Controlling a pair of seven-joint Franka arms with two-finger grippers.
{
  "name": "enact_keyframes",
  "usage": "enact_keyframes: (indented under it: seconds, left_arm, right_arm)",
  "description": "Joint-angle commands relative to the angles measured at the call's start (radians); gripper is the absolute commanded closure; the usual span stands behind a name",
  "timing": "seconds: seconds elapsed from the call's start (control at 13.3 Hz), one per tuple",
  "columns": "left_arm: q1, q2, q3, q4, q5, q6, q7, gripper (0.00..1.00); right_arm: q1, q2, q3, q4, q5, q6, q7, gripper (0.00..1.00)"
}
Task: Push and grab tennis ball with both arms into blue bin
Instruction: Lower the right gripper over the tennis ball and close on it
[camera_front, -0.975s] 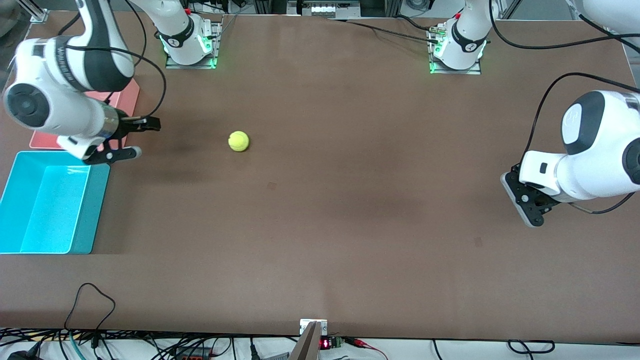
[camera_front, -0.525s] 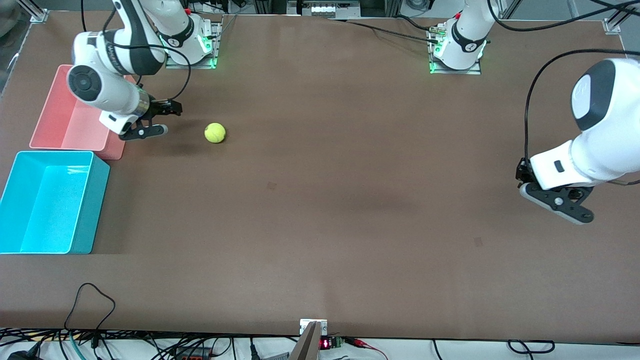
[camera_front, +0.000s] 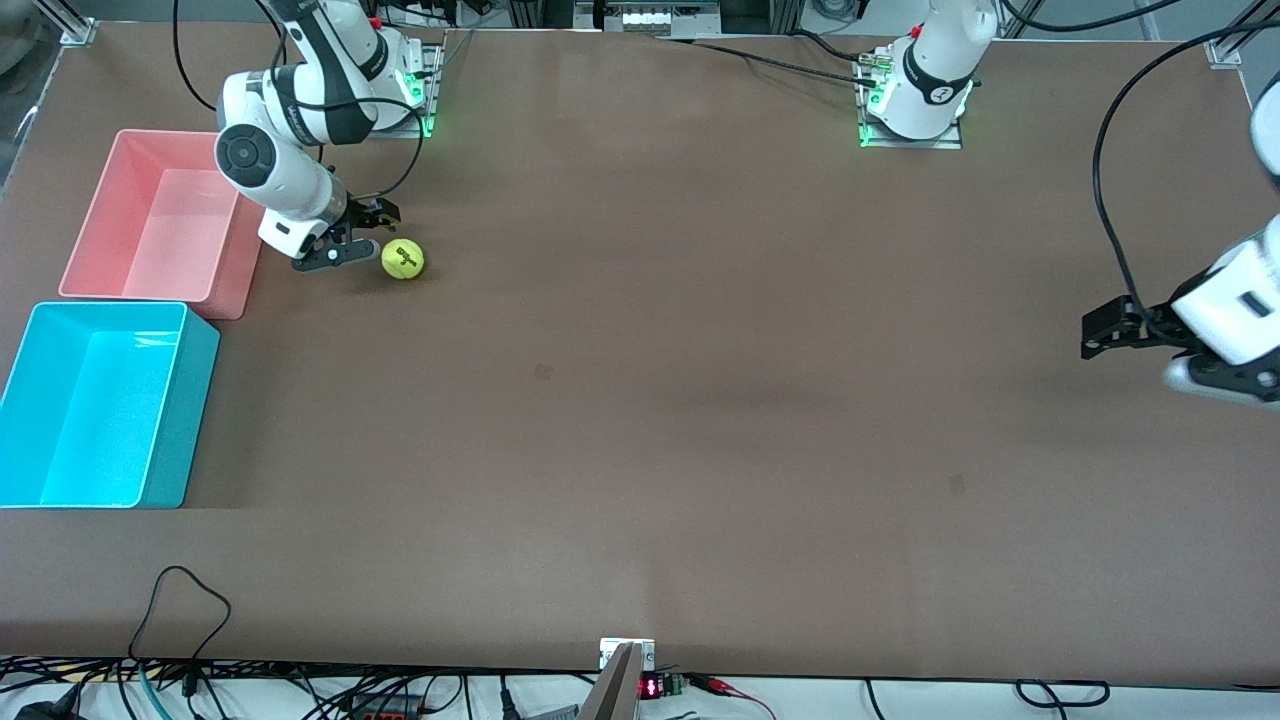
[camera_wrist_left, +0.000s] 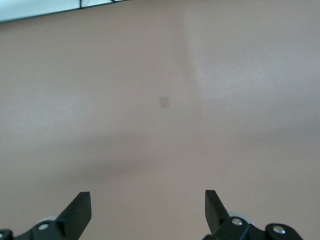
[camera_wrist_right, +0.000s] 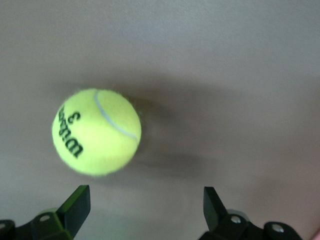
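The yellow-green tennis ball (camera_front: 402, 260) lies on the brown table beside the pink tub, toward the right arm's end. My right gripper (camera_front: 385, 232) is low at the table, open, its fingertips just short of the ball. In the right wrist view the tennis ball (camera_wrist_right: 96, 131) sits ahead of the open right gripper (camera_wrist_right: 146, 200), off toward one finger (camera_wrist_right: 75, 207), with nothing between the jaws. The blue bin (camera_front: 190, 400) stands nearer the front camera than the pink tub. My left gripper (camera_front: 1130, 355) hangs open over the table's edge at the left arm's end; in its own view the left gripper (camera_wrist_left: 147, 205) faces bare table.
A pink tub (camera_front: 240, 270) stands between the right arm's base and the blue bin, close to the right gripper. Cables run along the table's front edge (camera_front: 180, 580). The right arm's wrist (camera_front: 270, 165) leans over the pink tub's corner.
The ball has rolled toward the right arm's end. My right gripper came down from above the bins to meet it. My left gripper opened and drew back toward the table's edge.
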Motion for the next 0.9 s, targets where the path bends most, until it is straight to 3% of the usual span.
enact_keyframes:
  seconds: [0.0, 0.15, 0.45, 0.82]
  left_arm:
    - [0.006, -0.073, -0.002, -0.014, -0.035, -0.083, -0.098, 0.00]
    - [0.008, -0.111, -0.005, -0.052, -0.033, -0.097, -0.093, 0.00]
    - [0.006, -0.261, -0.028, -0.288, -0.033, 0.030, -0.099, 0.00]
    - [0.006, -0.260, -0.031, -0.287, -0.030, 0.013, -0.142, 0.00]
  right_arm:
    - [-0.005, 0.065, 0.021, 0.009, 0.005, 0.071, -0.012, 0.00]
    - [-0.005, 0.073, 0.023, 0.011, 0.003, 0.082, -0.012, 0.00]
    - [-0.005, 0.072, 0.023, 0.012, 0.003, 0.082, -0.012, 0.00]
    - [-0.004, 0.006, 0.078, 0.038, 0.002, 0.076, -0.011, 0.00]
